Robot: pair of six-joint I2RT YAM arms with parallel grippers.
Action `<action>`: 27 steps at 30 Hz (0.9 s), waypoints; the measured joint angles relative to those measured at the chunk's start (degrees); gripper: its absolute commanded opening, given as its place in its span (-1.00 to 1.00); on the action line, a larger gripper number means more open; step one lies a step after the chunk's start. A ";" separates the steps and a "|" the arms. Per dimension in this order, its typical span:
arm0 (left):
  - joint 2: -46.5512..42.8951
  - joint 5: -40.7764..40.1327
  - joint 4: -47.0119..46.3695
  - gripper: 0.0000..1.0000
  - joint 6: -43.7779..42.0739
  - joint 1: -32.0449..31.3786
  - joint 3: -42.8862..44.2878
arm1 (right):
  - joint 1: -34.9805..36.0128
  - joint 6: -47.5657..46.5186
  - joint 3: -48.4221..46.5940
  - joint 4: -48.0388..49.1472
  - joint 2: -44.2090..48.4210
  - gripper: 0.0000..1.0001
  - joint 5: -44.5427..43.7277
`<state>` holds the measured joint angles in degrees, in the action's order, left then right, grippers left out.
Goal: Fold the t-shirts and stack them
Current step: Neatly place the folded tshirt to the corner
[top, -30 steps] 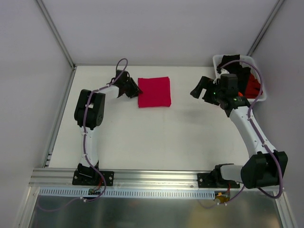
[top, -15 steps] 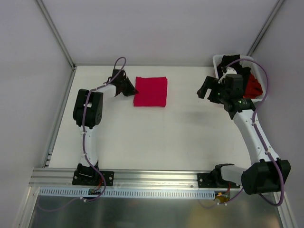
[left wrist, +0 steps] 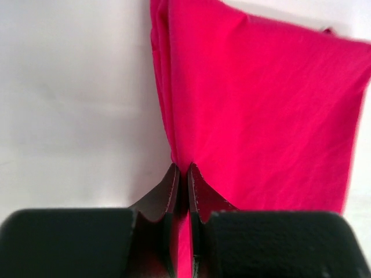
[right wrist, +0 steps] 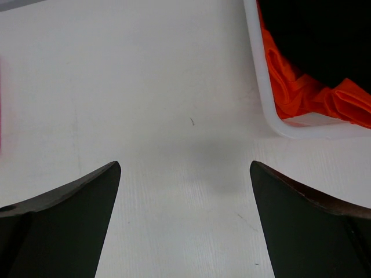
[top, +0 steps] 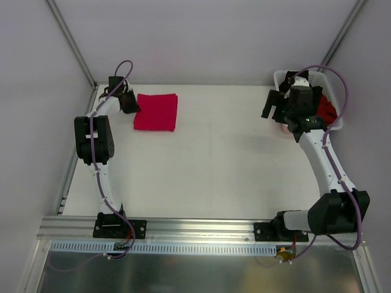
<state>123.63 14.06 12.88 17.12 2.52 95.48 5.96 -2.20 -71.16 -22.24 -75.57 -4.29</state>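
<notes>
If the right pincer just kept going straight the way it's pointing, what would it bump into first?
Most likely the bare white tabletop: the open right pincer aims down at it, with the white basket off to one side. Depth is hard to judge.

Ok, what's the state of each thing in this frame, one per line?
pink t-shirt: folded, flat on table, edge pinched
left gripper: shut on pink t-shirt
right gripper: open, empty, beside basket
basket: holding shirts
orange-red t-shirt: crumpled in basket
black t-shirt: heaped in basket
</notes>
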 measured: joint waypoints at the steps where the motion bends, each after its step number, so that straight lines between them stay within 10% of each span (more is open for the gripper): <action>1: 0.00 -1.07 0.92 -1.00 -2.03 0.90 0.26 | -0.04 0.00 0.00 0.24 -0.61 0.98 -0.74; 27: 12.96 -19.87 10.29 -1.00 -24.15 13.44 22.18 | -0.17 4.74 0.11 3.91 -10.75 0.99 -6.38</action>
<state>136.59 -5.80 23.18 -7.03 15.97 117.67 5.78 2.55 -71.05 -18.33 -86.32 -10.68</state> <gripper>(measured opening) 0.035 0.991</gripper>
